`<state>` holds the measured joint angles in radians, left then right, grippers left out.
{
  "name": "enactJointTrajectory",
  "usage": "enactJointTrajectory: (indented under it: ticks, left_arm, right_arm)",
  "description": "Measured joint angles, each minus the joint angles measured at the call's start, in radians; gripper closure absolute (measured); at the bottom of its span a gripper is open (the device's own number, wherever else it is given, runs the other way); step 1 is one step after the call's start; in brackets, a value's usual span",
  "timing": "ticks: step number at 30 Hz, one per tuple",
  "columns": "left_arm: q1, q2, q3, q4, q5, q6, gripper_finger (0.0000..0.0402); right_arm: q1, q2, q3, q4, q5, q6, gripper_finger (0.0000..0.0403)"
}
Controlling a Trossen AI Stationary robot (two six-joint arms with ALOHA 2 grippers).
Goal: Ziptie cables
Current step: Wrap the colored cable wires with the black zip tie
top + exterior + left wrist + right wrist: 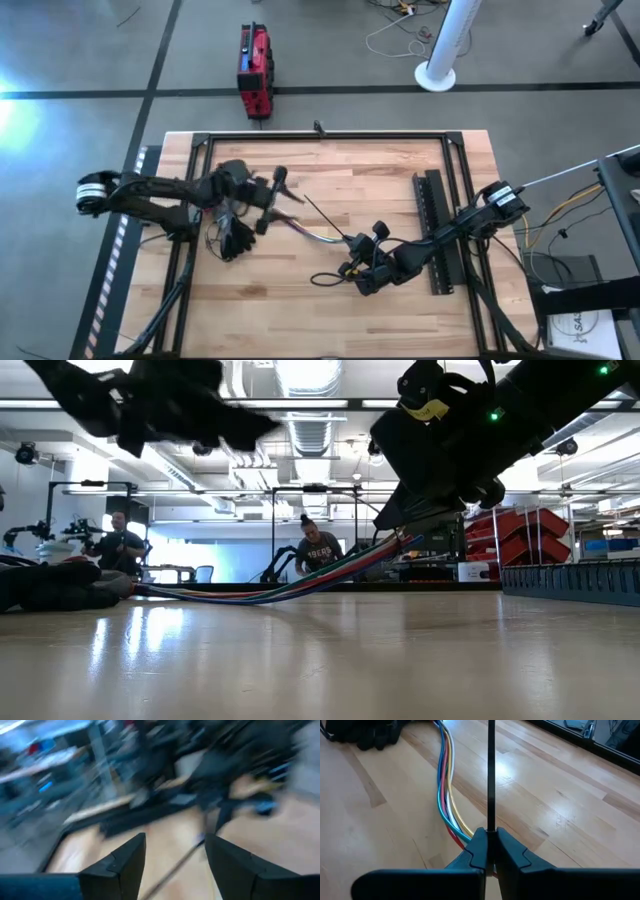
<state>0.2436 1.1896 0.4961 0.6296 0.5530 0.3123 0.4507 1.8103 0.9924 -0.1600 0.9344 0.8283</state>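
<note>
The cables (300,232), a bundle of thin blue, green and yellow wires, curve across the table's middle. Their dark end (232,238) lies on the wood at the left. Their other end runs under my right gripper (362,262) and is raised off the table in the low view (330,572). My right gripper is shut on the ziptie (325,217), a thin black strip that points toward the far left. My left gripper (272,200) is open above the table beside the ziptie's free end. In the left wrist view the ziptie (175,865) shows blurred between its fingers. My right gripper pinches one end of the ziptie (491,822) between its two fingers (512,852). The strip sticks straight out ahead of the fingers, clear of the table. The cables (445,795) pass beneath the fingers; whether they are touched is hidden by the gripper.
A long wide black perforated bar (432,230) lies at the table's right, under my right arm. A black frame (320,137) runs along the table's edges. A red case (255,70) stands on the floor beyond the far edge. People (318,550) sit in the room behind.
</note>
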Motion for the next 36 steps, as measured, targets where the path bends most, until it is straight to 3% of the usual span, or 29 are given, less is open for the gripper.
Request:
enactJointTrajectory:
  ticks: [3,6,12,18,23,26,30,36]
  left_arm:
    - [-0.01,-0.035,-0.044,0.185,0.209,-0.092,0.0206]
    - [-0.035,-0.033,-0.088,0.321,0.253,-0.159,0.021]
    - [-0.114,0.064,-0.148,0.374,0.188,-0.164,0.0228]
    - [-0.197,0.264,-0.16,0.418,-0.02,-0.168,0.0252]
    - [-0.215,0.474,-0.096,0.459,-0.13,-0.233,0.0275]
    - [-0.185,0.594,-0.05,0.469,-0.135,-0.236,0.0287]
    - [-0.148,0.725,0.019,0.61,-0.126,-0.244,0.0301]
    - [-0.137,0.83,0.139,0.661,-0.122,-0.244,0.0305]
  right_arm:
    - [0.0,0.0,0.0,-0.001,0.0,0.002,0.04]
    - [0.0,0.0,0.0,0.0,0.0,0.002,0.04]
    - [0.0,0.0,0.0,0.0,0.0,0.002,0.04]
    - [0.0,0.0,0.0,0.002,0.0,0.002,0.04]
    - [0.0,0.0,0.0,0.008,0.0,0.0,0.04]
    - [0.0,0.0,0.0,0.009,0.0,-0.002,0.04]
    - [0.0,0.0,0.0,0.012,0.0,-0.013,0.04]
    - [0.0,0.0,0.0,0.013,0.0,-0.019,0.04]
